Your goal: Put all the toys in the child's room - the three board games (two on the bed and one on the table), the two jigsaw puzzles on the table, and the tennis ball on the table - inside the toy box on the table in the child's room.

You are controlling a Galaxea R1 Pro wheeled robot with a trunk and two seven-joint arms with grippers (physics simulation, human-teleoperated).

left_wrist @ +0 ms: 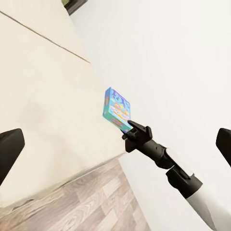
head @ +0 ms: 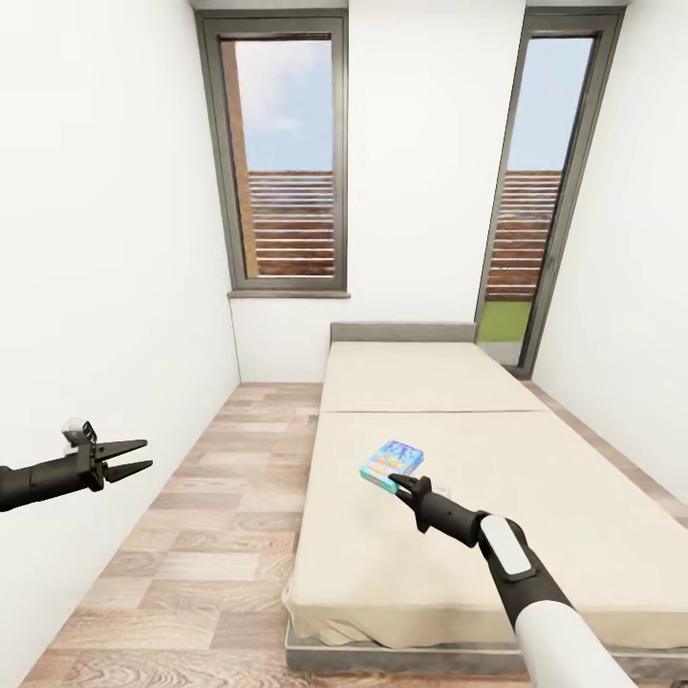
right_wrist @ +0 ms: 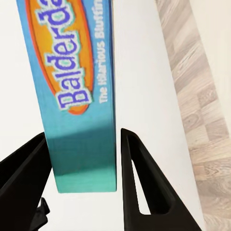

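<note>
Black right claw (head: 398, 482) is pinching the small blue-cyan board game box (head: 392, 463) over the beige-covered bed (head: 573, 497). Wood-plank floor (head: 220, 516) is lying alongside, where the left claw (head: 137, 457) is hovering spread, near the white wall (head: 96, 287).

The bed (head: 459, 478) fills the right half of the room, its headboard (head: 402, 332) against the far wall, and its mattress top lies bare and open apart from the small blue board game (head: 392, 465) near the left edge, which sits between the fingers of the right pincer (head: 401, 483). Left of the bed a strip of wood floor (head: 220, 497) runs free to the far wall. The left pincer (head: 134, 459) hangs over that strip, near the white left wall (head: 96, 287), with open air between it and the bed
</note>
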